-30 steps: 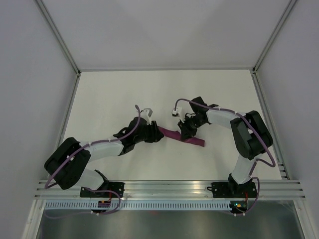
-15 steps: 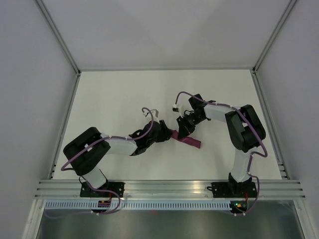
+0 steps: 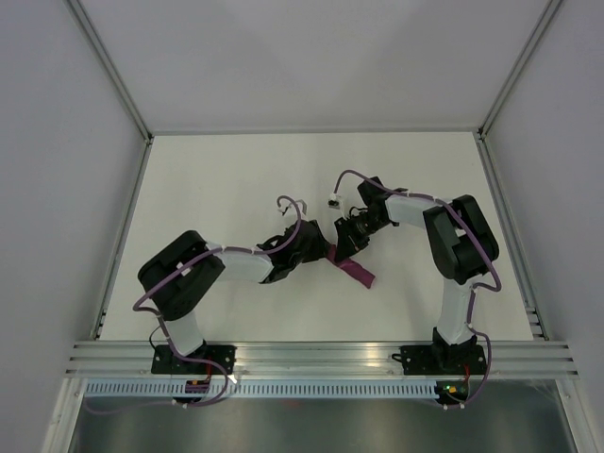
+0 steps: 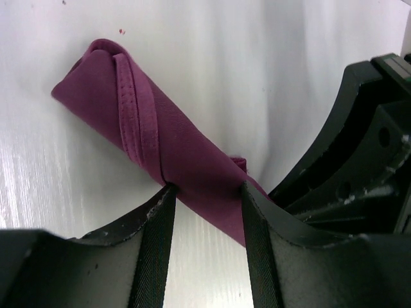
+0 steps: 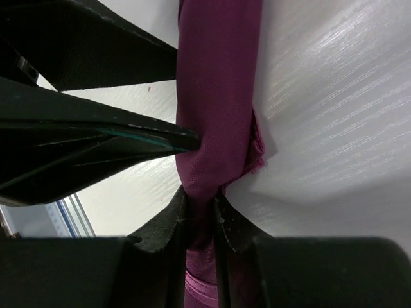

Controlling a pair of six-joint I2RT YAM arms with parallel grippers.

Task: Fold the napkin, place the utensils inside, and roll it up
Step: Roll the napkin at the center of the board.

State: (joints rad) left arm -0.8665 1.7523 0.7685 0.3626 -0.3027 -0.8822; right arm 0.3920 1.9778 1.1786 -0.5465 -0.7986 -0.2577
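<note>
Finding 1, the napkin (image 3: 358,275): it lies near the middle of the white table (image 3: 217,179) as a narrow magenta roll. Its free end points toward 4 o'clock from the spot where the two grippers meet. In the left wrist view the napkin (image 4: 128,128) shows a stitched hem band wrapped across its outside, and its far end rests flat on the table.

Finding 2, the left gripper (image 3: 319,247): it reaches in from 8 o'clock. In its own camera the left gripper (image 4: 205,199) has its fingers (image 4: 157,231) set apart, with the roll passing between them and both tips against the cloth. Whether they squeeze the roll cannot be determined.

Finding 3, the right gripper (image 3: 341,243): it reaches in from 2 o'clock, just beside the left one. In its own camera the right gripper (image 5: 200,212) is closed narrowly on the napkin (image 5: 218,96), and the cloth bunches at the pinch. A left finger tip (image 5: 183,136) touches the roll at 9 o'clock of it.
</note>
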